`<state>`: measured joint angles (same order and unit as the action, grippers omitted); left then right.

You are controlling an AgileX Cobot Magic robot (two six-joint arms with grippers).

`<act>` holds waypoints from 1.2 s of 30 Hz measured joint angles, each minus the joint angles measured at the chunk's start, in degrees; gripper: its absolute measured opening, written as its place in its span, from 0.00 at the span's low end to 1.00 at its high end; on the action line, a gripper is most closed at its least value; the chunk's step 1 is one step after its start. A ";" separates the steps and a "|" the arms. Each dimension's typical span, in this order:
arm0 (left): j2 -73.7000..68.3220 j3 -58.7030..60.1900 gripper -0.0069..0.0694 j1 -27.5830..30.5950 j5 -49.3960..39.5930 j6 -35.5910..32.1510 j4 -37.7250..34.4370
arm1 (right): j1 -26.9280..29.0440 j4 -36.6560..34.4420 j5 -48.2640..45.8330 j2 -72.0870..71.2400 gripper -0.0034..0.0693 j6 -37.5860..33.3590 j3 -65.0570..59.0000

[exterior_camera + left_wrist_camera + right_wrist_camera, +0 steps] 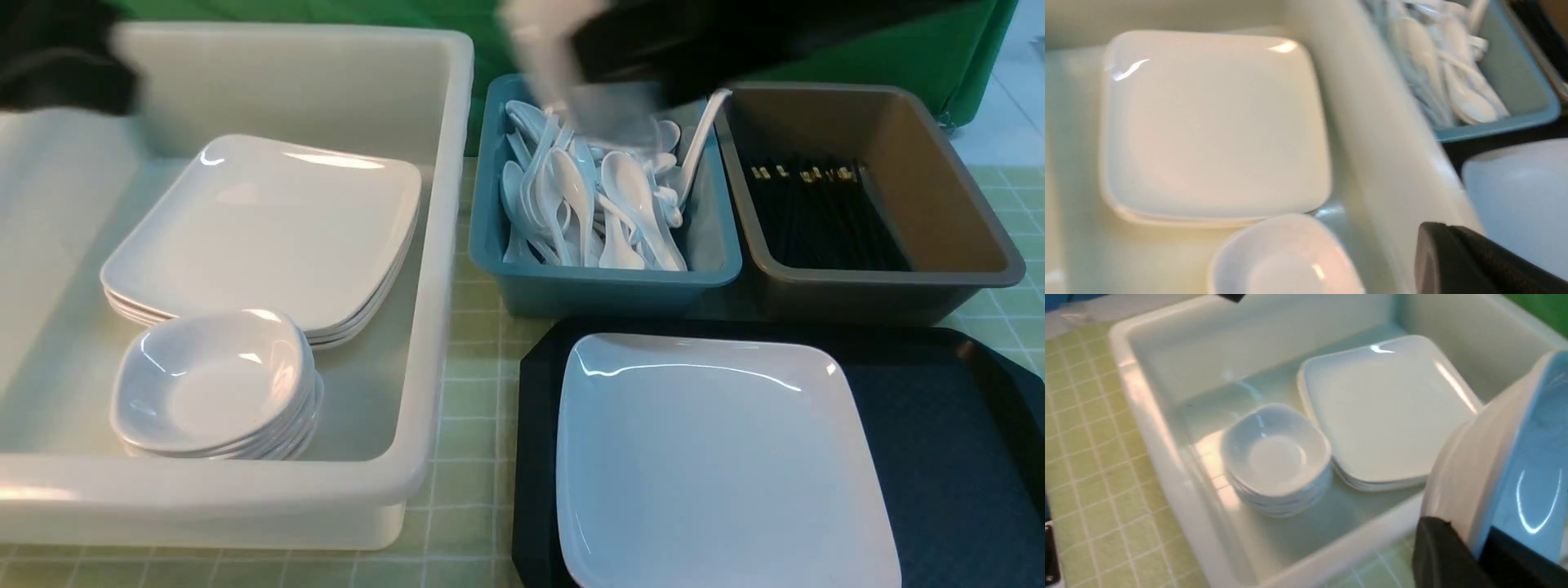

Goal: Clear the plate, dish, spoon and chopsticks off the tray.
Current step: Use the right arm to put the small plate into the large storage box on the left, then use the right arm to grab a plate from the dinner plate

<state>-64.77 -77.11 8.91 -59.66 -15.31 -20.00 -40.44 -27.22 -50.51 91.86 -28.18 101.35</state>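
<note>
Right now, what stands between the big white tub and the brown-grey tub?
The teal tub, heaped with white spoons, fills that gap, with a strip of green checked cloth between it and the white tub. The front view shows it.

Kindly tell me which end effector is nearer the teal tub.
Right: the right end effector is over the teal tub, the left end effector over the white bin.

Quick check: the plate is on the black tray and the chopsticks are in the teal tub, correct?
Not quite. The plate is on the black tray, but the chopsticks are in the brown-grey tub; the teal tub holds white spoons. The front view shows this.
</note>
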 joint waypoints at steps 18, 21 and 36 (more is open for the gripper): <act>12.84 15.27 0.07 12.92 5.36 1.82 -2.48 | -15.91 9.97 -4.17 42.03 0.16 1.53 34.88; 12.84 15.27 0.07 12.92 5.72 1.35 -3.79 | -16.16 10.43 -4.17 42.37 0.31 1.58 35.01; 12.84 15.27 0.07 12.56 5.99 -0.52 -6.72 | -15.60 16.16 -15.32 30.36 0.62 7.74 35.18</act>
<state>-51.93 -61.84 21.47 -53.67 -15.83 -26.72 -56.04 -11.06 -65.82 122.23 -20.44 136.53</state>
